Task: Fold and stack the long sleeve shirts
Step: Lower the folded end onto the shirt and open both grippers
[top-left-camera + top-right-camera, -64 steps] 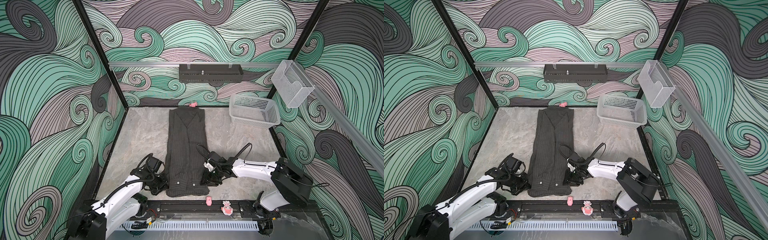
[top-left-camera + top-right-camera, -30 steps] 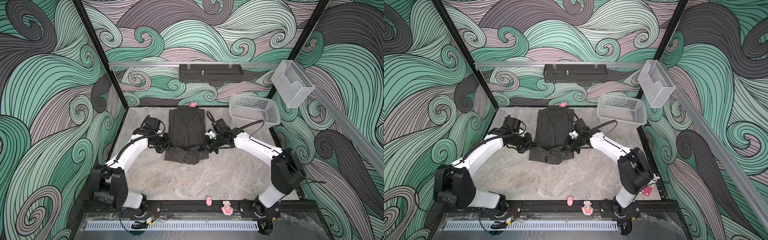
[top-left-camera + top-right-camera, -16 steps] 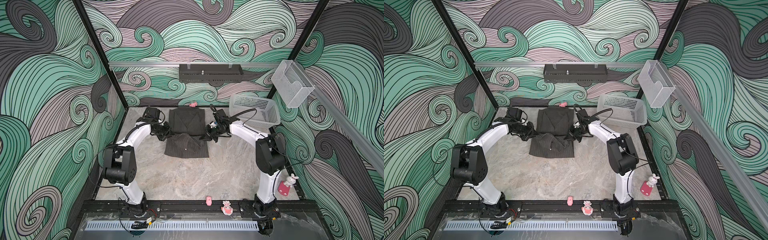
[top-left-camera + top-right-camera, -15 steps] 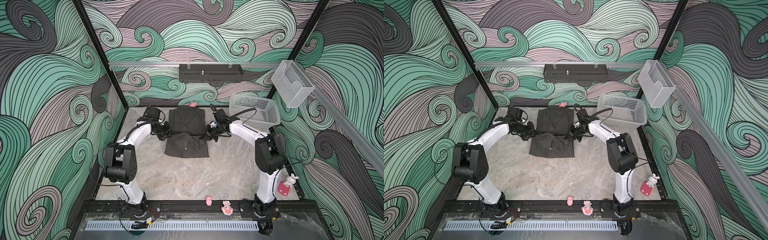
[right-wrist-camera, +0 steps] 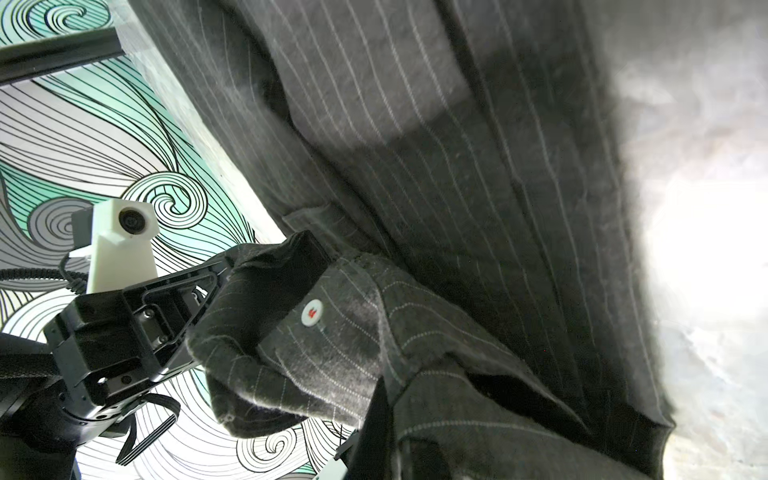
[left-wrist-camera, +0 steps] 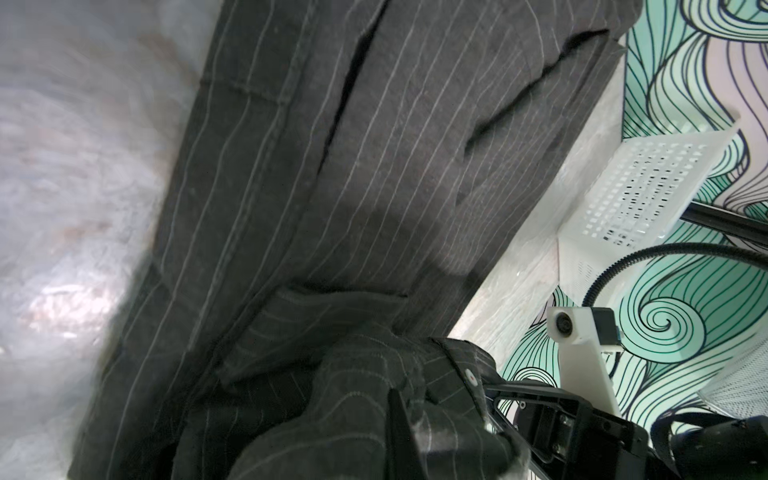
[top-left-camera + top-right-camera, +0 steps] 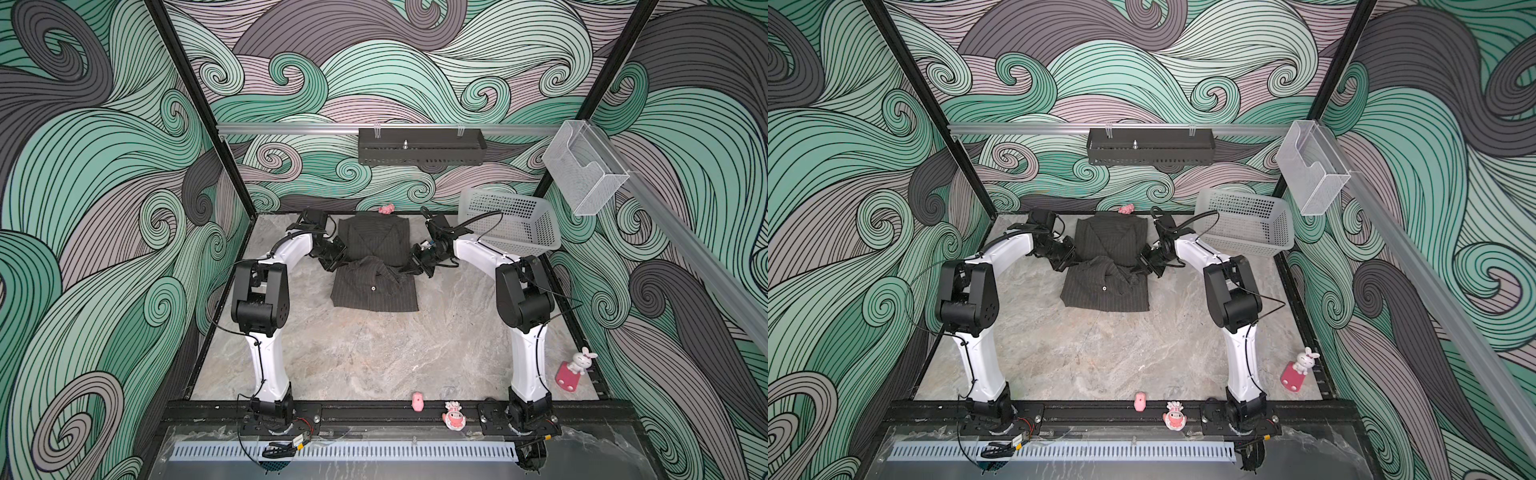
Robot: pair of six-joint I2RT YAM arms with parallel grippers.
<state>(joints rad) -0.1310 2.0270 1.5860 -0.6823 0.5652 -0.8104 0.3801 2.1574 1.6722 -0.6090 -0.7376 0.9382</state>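
The gray marble table stands in a booth whose walls are painted with green and gray waves. In its far half, close to the back wall, lies the dark striped shirt, and it shows in both top views. Its long axis runs from the front toward the back wall, with the collar at the far end. The near part is doubled over. The hem edge is raised and stretched across the width of the shirt, a little bunched in the middle (a pale button shows on this raised part).

The left gripper pinches the hem at the left side of the shirt, and the right gripper pinches it at the right side. Both are clenched on the cloth.

From the fingers, the flat collar part lies farther away, toward the back wall. I judge that the next move must carry the hem that way and lower it with both arms together, since each arm is equally near to its own side. The white basket stands just beside the right arm, so there is less room there.
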